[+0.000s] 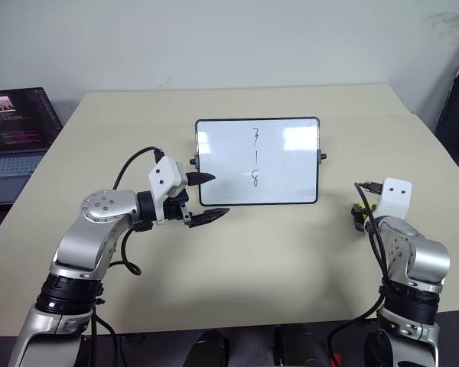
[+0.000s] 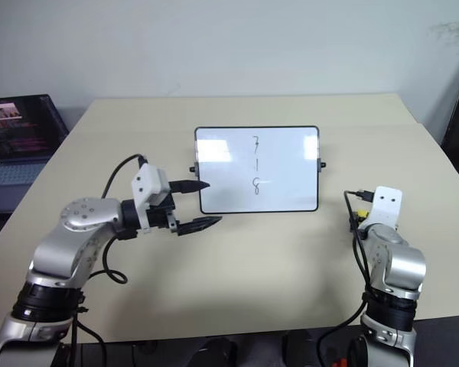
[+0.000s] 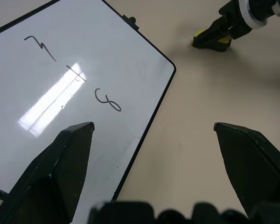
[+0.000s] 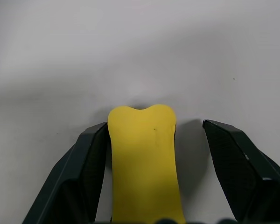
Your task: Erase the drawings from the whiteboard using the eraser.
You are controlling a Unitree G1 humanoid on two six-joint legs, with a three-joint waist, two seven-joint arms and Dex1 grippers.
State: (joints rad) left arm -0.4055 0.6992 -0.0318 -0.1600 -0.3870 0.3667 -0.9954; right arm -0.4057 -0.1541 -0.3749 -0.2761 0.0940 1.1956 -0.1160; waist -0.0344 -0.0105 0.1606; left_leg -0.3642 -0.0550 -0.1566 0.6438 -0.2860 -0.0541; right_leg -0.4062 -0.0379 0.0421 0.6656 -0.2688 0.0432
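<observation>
The whiteboard (image 1: 291, 164) bears hand-drawn drawings (image 1: 255, 158) in a column, reading roughly "7", "1", "8".

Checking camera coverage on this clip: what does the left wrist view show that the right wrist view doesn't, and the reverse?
Left wrist view: the whiteboard with the drawings unerased, beyond the open left gripper, and the right gripper seen from outside.
Right wrist view: a close look between the right gripper's fingers, one finger against the eraser and a gap at the other.
Both: the yellow eraser resting on the table, with the right gripper at it.
</observation>
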